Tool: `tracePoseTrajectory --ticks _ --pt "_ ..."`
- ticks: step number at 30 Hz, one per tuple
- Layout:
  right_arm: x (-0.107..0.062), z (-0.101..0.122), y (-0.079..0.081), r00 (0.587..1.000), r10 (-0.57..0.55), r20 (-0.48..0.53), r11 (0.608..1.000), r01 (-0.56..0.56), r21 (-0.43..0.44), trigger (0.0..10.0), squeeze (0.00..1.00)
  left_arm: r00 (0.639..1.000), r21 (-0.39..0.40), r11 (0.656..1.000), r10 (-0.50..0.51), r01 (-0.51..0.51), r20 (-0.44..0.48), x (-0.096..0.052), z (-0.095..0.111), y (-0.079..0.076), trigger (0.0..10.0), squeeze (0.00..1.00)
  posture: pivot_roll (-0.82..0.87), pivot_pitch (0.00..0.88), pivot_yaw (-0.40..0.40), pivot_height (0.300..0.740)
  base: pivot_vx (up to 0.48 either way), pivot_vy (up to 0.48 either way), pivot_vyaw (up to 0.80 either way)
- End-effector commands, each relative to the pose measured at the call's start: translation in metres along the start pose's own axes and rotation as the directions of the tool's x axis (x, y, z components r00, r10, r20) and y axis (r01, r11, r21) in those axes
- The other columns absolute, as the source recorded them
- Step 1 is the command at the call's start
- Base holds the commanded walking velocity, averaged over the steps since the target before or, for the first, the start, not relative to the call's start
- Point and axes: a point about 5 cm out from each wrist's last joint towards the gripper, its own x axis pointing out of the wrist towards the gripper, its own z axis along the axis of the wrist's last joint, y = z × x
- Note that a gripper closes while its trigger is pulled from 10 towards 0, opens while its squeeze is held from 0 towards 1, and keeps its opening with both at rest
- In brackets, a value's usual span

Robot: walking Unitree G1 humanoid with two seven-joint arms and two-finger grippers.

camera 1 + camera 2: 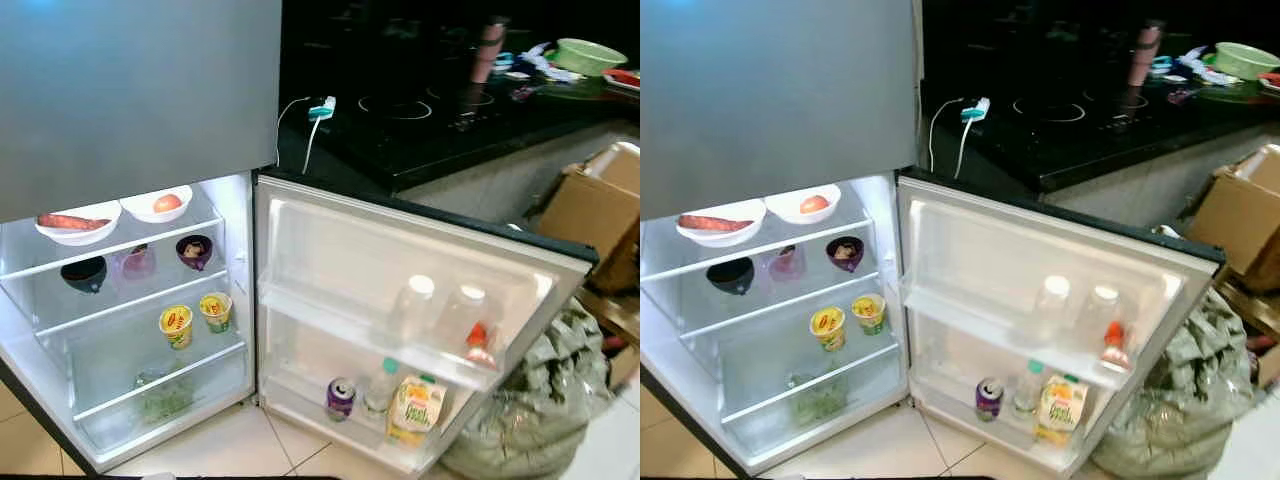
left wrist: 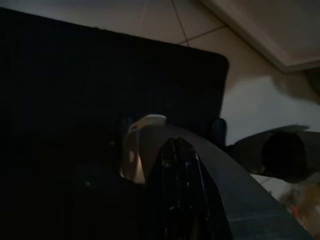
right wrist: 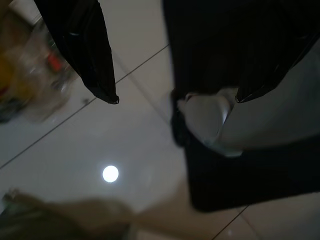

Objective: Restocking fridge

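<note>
Fridge (image 1: 235, 215) open under the grey upper door (image 1: 130, 95). Inside: carrot plate (image 1: 75, 225) and tomato plate (image 1: 155, 205) on the top shelf, three small bowls (image 1: 195, 250) below, two noodle cups (image 1: 177, 325) lower. In the swung-out door (image 1: 400, 260): bottles (image 1: 412, 300), a can (image 1: 340, 398), a juice carton (image 1: 415, 408). Dark surface (image 1: 420, 130) behind, green bowl (image 1: 590, 55) on it. Right tool (image 3: 175, 75) spread apart above floor tiles (image 3: 90, 150); left tool (image 2: 177, 170) dark, cannot tell.

Grey fridge (image 1: 130, 90) front, white lit interior. White bowls (image 1: 78, 225) hold orange carrot, orange-pink fruit (image 1: 167, 203). Two yellow cups (image 1: 176, 325). Purple can (image 1: 341, 397), yellow-green juice carton (image 1: 415, 408). Black worktop (image 1: 420, 140), green bowl (image 1: 588, 55), brown cardboard box (image 1: 590, 205).
</note>
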Motion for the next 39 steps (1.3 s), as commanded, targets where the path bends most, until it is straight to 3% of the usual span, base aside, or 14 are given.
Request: tracePoseTrajectory --ticks 1,10,17,18,19,21,22,23,24,28,32,33,36,39 --pt "-0.001 -0.002 -0.001 1.0 -0.002 -0.004 1.0 0.002 -0.003 10.0 0.0 0.998 -0.026 0.999 -0.023 0.021 -0.064 -0.001 -0.017 -0.006 10.0 0.0 -0.05 0.0 -0.05 0.74 0.0 -0.469 0.0" --pt "-0.001 0.007 -0.007 0.998 -0.052 0.042 0.999 0.052 0.013 10.0 0.0 0.997 -0.032 0.999 -0.025 0.023 -0.066 -0.002 -0.018 -0.005 10.0 0.0 -0.05 0.0 -0.05 0.74 0.0 -0.469 0.0" --pt "-0.005 0.051 -0.029 0.963 -0.141 0.229 0.987 0.119 0.109 10.0 0.0 0.998 -0.041 0.999 -0.016 0.013 -0.066 -0.002 -0.018 -0.004 10.0 0.0 -0.06 0.0 -0.043 0.74 0.0 -0.114 0.0" --pt "-0.009 0.078 -0.036 0.93 -0.139 0.339 0.984 0.092 0.152 10.0 0.0 0.998 -0.041 0.999 -0.017 0.014 -0.067 -0.003 -0.018 -0.004 10.0 0.0 -0.06 0.0 -0.043 0.74 0.0 0.0 0.0" --pt "-0.009 0.078 -0.036 0.93 -0.139 0.339 0.984 0.092 0.152 10.0 0.0 0.998 -0.041 0.999 -0.017 0.014 -0.067 -0.003 -0.018 -0.004 10.0 0.0 -0.06 0.0 -0.043 0.74 0.0 0.0 0.0" --pt "-0.014 0.109 -0.041 0.882 -0.114 0.458 0.986 0.043 0.162 10.0 0.0 0.998 -0.042 0.999 -0.018 0.015 -0.066 -0.002 -0.017 -0.004 10.0 0.0 -0.06 0.0 -0.039 0.74 0.0 0.0 0.0" --pt "-0.014 0.109 -0.041 0.882 -0.114 0.458 0.986 0.043 0.162 10.0 0.0 0.998 -0.042 0.999 -0.018 0.015 -0.066 -0.002 -0.017 -0.004 10.0 0.0 -0.06 0.0 -0.039 0.74 0.0 0.0 0.0" --pt "-0.022 0.145 -0.044 0.808 -0.081 0.583 0.987 -0.016 0.159 10.0 0.0 0.998 -0.044 0.999 -0.019 0.016 -0.063 -0.002 -0.016 -0.003 10.0 0.0 -0.07 0.0 -0.039 0.74 0.0 0.0 0.0" --pt "-0.022 0.145 -0.044 0.808 -0.081 0.583 0.987 -0.016 0.159 10.0 0.0 0.998 -0.044 0.999 -0.019 0.016 -0.063 -0.002 -0.016 -0.003 10.0 0.0 -0.07 0.0 -0.039 0.74 0.0 0.0 0.0" --pt "-0.039 0.2 -0.041 0.649 -0.002 0.761 0.976 -0.165 0.144 10.0 0.0 0.998 -0.046 0.999 -0.022 0.019 -0.058 -0.002 -0.014 -0.004 10.0 0.0 -0.06 0.0 -0.042 0.74 0.0 0.0 0.0" --pt "-0.052 0.238 -0.02 0.491 0.199 0.848 0.932 -0.361 -0.01 10.0 0.0 0.998 -0.049 0.999 -0.026 0.023 -0.062 -0.002 -0.016 -0.005 10.0 0.0 -0.06 0.0 -0.045 0.74 0.0 0.0 0.0" --pt "-0.054 0.243 -0.015 0.464 0.245 0.852 0.919 -0.391 -0.051 10.0 0.0 0.998 -0.049 0.999 -0.026 0.023 -0.063 -0.002 -0.017 -0.005 10.0 0.0 -0.06 0.0 -0.045 0.74 0.0 0.0 0.0" --pt "-0.056 0.247 -0.01 0.438 0.292 0.85 0.902 -0.421 -0.093 10.0 0.0 0.998 -0.051 0.998 -0.026 0.022 -0.065 -0.002 -0.018 -0.004 10.0 0.0 -0.06 0.0 -0.045 0.74 0.0 0.0 0.0" --pt "-0.061 0.252 0.006 0.375 0.46 0.805 0.832 -0.498 -0.243 10.0 0.0 0.997 -0.057 0.998 -0.025 0.021 -0.069 -0.003 -0.02 -0.004 10.0 0.0 -0.05 0.0 -0.052 0.74 0.0 0.0 0.0"
